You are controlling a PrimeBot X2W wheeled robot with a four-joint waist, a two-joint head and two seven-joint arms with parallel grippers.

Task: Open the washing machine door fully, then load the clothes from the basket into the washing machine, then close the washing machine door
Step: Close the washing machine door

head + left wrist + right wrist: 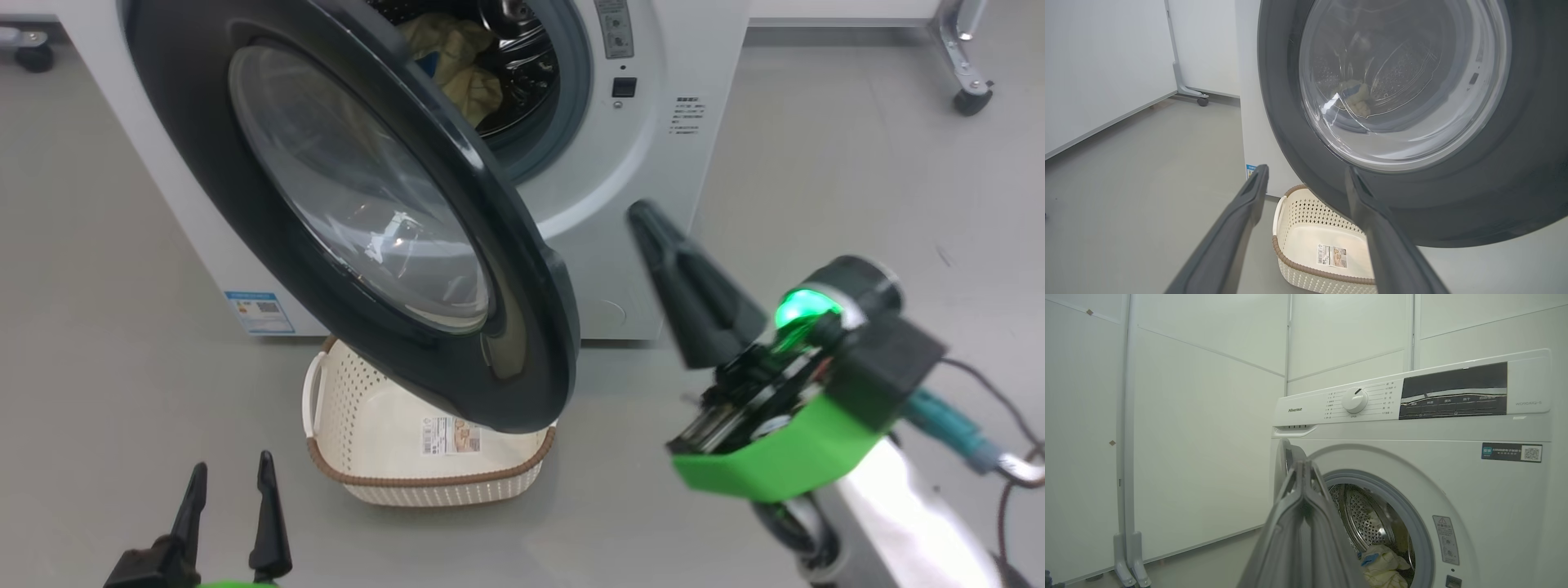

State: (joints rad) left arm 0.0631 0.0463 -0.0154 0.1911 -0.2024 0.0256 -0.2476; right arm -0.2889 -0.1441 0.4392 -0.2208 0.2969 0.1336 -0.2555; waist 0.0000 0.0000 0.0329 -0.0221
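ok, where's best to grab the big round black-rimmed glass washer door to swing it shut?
Probably the round door's glossy black rim at its free edge, farthest from the hinge; come from the outer face with the open left gripper. The bulging glass bowl is smooth, nothing to pinch.

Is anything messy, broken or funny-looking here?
Nothing stands out. The clothes lie inside the washing machine. The basket sits upright on the floor, holding just its paper label. The washing machine door hangs open over it, with no cracks to see.
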